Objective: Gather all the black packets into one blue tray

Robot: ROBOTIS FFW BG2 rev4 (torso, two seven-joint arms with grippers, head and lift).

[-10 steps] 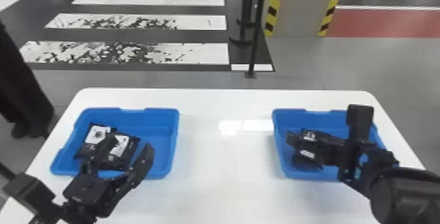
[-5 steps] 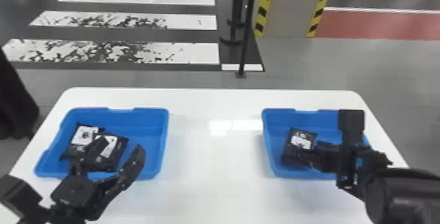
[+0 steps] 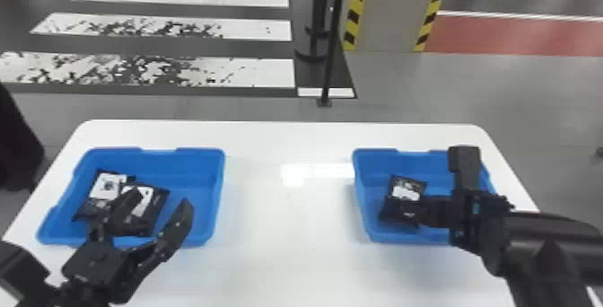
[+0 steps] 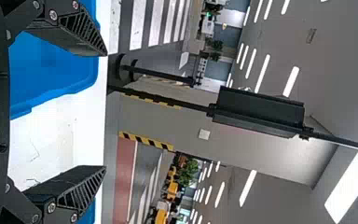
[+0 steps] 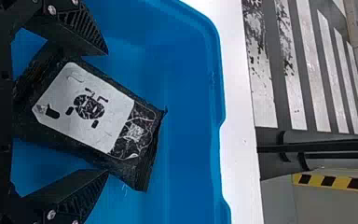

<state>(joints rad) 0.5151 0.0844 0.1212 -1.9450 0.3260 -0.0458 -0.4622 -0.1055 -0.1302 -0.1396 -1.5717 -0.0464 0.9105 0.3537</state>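
In the head view my left gripper point(image 3: 157, 207) stands open above the near part of the left blue tray point(image 3: 211, 194), over two black packets point(image 3: 152, 214) with white labels. The left wrist view has the same gripper point(image 4: 103, 111) open with nothing between its fingers. My right gripper point(image 3: 415, 209) is low over the right blue tray point(image 3: 363, 203), at a black packet point(image 3: 407, 189) lying there. In the right wrist view that packet point(image 5: 93, 109) lies between the spread fingers of my right gripper point(image 5: 107, 112), with space on either side of it.
Both trays sit on a white table point(image 3: 287, 239), apart from each other at left and right. Beyond the table's far edge a black post point(image 3: 331, 59) stands on the floor, near a pillar with yellow-black stripes point(image 3: 356, 10).
The head view has shifted slightly, moving the whole scene left. My right gripper has changed its pose over the right tray, and more of the packet shows there. My left gripper remains open.
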